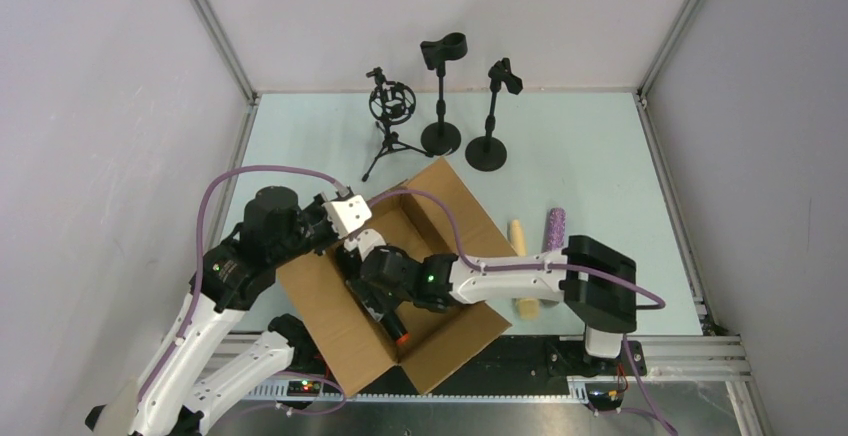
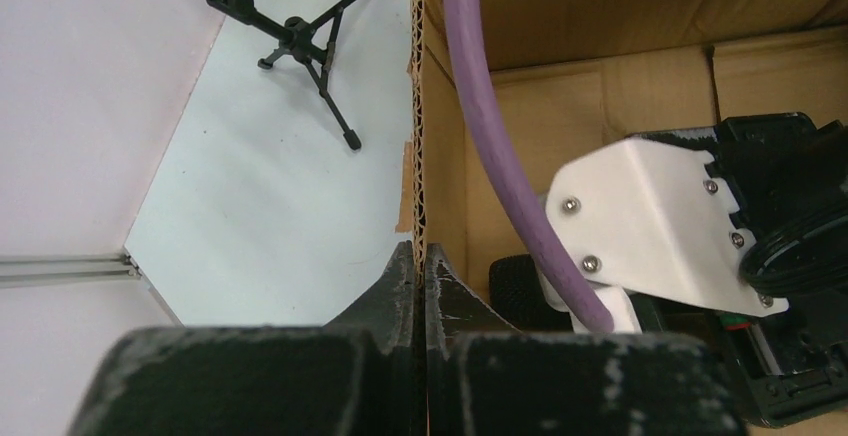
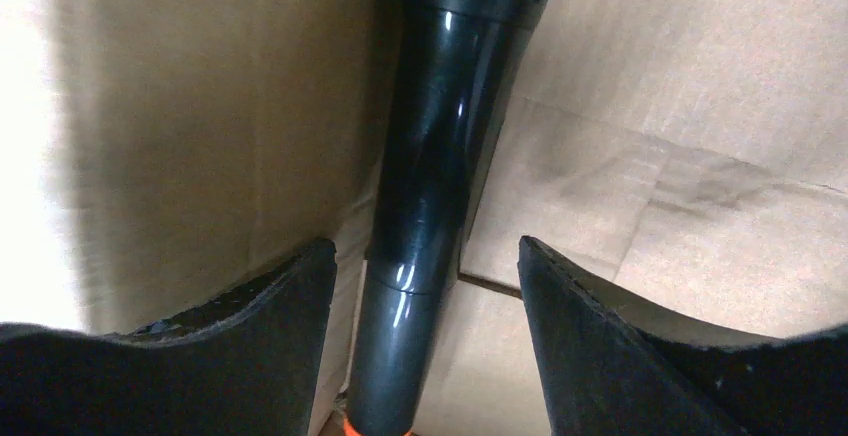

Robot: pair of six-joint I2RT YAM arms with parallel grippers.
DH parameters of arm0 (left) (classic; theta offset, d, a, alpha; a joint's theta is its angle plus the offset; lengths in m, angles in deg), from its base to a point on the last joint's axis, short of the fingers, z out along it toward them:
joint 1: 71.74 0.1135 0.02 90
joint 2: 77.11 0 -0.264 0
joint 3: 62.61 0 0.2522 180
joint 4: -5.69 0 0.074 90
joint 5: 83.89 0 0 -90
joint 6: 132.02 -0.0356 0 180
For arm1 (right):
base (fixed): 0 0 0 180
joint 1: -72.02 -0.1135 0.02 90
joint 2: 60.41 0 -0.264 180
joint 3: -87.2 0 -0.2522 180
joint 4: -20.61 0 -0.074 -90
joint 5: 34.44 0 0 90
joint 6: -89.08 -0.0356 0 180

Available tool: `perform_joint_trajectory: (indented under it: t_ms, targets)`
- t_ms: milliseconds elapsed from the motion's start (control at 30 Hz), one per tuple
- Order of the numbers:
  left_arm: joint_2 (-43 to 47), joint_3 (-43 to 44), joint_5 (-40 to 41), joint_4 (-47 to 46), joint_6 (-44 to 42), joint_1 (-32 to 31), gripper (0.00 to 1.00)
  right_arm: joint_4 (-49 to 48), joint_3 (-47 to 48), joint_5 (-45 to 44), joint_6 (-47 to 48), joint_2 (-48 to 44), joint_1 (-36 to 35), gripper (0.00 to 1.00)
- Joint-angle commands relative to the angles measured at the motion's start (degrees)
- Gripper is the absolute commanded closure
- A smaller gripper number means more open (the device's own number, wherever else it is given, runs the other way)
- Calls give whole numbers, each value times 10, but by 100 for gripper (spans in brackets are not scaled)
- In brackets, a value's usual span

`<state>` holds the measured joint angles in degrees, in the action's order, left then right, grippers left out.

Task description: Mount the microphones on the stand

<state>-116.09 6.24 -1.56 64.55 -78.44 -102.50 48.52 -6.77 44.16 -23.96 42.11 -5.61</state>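
Observation:
A black microphone point(image 3: 430, 156) with an orange end point(image 1: 399, 336) lies inside the cardboard box point(image 1: 330, 316). My right gripper point(image 3: 425, 256) is down in the box, open, its fingers point(image 3: 250, 326) astride the black shaft with a gap on the right side. My left gripper point(image 2: 420, 256) is shut on the box's left wall point(image 2: 420, 106). The cream microphone point(image 1: 517, 233) and the purple glitter microphone point(image 1: 554, 226) lie on the table right of the box, the cream one partly under my right arm. Three stands rise at the back: a tripod point(image 1: 390, 106) and two round-based ones point(image 1: 441, 96) point(image 1: 490, 121).
The open box flaps point(image 1: 470, 221) spread around the right arm. A purple cable point(image 2: 490, 116) loops over the box. My right wrist point(image 2: 650, 226) fills the box's inside in the left wrist view. White walls close in the table on three sides.

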Motion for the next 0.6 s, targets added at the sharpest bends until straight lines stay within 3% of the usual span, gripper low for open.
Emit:
perform_joint_trajectory:
  t_ms: [0,167,300,567]
  targets:
    - [7,13,4,-30,1,-3,100,-23,0,-27,-4,22,-12,28]
    - [3,17,4,-30,4,-3,100,-34,0,-31,-3,46,-13,30]
    - [0,21,4,-30,7,-4,100,-38,0,-54,-8,56,-11,37]
    - [0,6,23,-31,-2,-4,100,-26,0,-107,3,33,-9,71]
